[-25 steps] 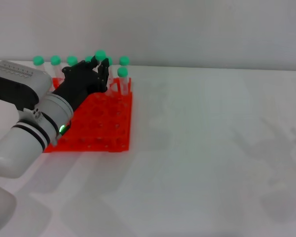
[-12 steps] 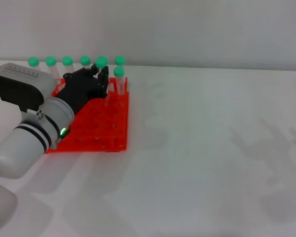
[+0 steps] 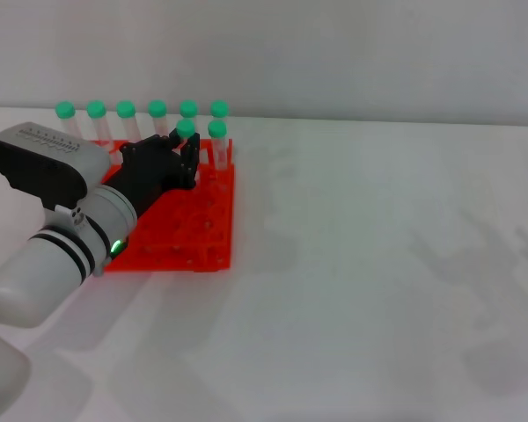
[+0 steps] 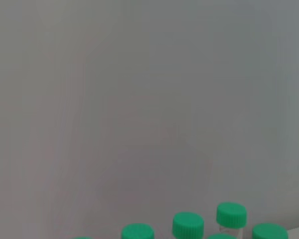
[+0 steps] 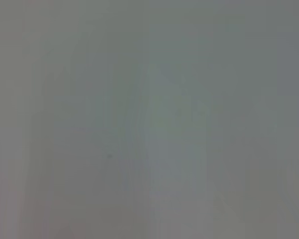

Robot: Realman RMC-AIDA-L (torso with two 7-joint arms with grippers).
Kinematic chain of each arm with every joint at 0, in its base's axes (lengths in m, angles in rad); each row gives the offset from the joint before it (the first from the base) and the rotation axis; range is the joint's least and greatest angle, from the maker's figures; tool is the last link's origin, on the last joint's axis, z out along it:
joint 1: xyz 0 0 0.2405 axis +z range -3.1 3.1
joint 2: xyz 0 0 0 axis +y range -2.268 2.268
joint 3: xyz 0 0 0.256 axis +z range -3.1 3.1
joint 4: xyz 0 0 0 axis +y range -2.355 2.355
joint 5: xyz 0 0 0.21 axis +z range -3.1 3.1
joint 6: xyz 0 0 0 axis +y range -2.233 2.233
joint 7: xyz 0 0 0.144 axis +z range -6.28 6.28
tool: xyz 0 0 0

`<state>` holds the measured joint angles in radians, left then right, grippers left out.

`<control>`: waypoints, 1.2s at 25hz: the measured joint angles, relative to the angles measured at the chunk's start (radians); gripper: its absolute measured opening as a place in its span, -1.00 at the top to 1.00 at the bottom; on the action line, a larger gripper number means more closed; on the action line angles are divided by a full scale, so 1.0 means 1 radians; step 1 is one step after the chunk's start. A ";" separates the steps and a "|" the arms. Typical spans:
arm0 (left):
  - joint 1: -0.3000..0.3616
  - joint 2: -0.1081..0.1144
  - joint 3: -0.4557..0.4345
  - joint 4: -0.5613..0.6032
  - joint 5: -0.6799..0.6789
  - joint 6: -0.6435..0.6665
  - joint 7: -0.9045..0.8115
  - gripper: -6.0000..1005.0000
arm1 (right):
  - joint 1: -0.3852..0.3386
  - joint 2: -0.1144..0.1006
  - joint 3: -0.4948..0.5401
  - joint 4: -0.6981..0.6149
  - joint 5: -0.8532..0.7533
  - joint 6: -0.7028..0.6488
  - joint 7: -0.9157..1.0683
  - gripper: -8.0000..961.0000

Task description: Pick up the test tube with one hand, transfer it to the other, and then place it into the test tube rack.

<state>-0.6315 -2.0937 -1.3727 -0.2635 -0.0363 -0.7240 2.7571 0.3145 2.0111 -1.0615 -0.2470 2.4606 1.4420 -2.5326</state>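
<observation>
The orange-red test tube rack lies on the white table at the left in the head view. My left hand reaches over it from the near left, its black fingers shut on the test tube. Only the tube's green cap shows above the fingers, in the rack's second row from the back. Another green-capped tube stands right beside it. Several more tubes line the back row. Green caps also show in the left wrist view. My right hand is out of view.
The white-and-silver left forearm covers the rack's near left corner. White table surface stretches to the right of the rack, and a pale wall rises behind the table.
My left hand has come down toward the rack with the test tube, whose green cap has dropped from above the back row to the level of the neighbouring cap.
</observation>
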 joint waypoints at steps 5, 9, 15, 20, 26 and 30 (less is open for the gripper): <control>0.015 0.000 0.000 -0.008 -0.001 -0.004 0.002 0.49 | -0.003 0.000 0.000 -0.002 0.000 0.000 0.000 -0.69; 0.065 0.000 0.000 -0.039 -0.007 -0.032 0.002 0.49 | -0.001 0.000 0.004 -0.003 0.000 -0.001 0.000 -0.69; 0.196 0.000 -0.003 -0.089 -0.023 -0.165 -0.003 0.05 | -0.004 0.000 0.011 -0.001 0.005 -0.010 -0.026 -0.68; 0.311 0.000 -0.004 -0.069 -0.116 -0.356 -0.004 -0.42 | -0.003 0.000 0.012 0.001 0.007 -0.046 -0.054 -0.67; 0.369 -0.001 -0.002 0.069 -0.322 -0.628 -0.034 -0.69 | -0.001 0.000 0.045 0.017 0.010 -0.091 -0.065 -0.67; 0.371 -0.001 -0.003 0.107 -0.362 -0.668 -0.073 -0.74 | -0.001 0.000 0.061 0.030 0.017 -0.100 -0.067 -0.66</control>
<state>-0.2606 -2.0950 -1.3759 -0.1561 -0.3982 -1.3917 2.6843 0.3135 2.0110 -1.0004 -0.2173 2.4772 1.3423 -2.6000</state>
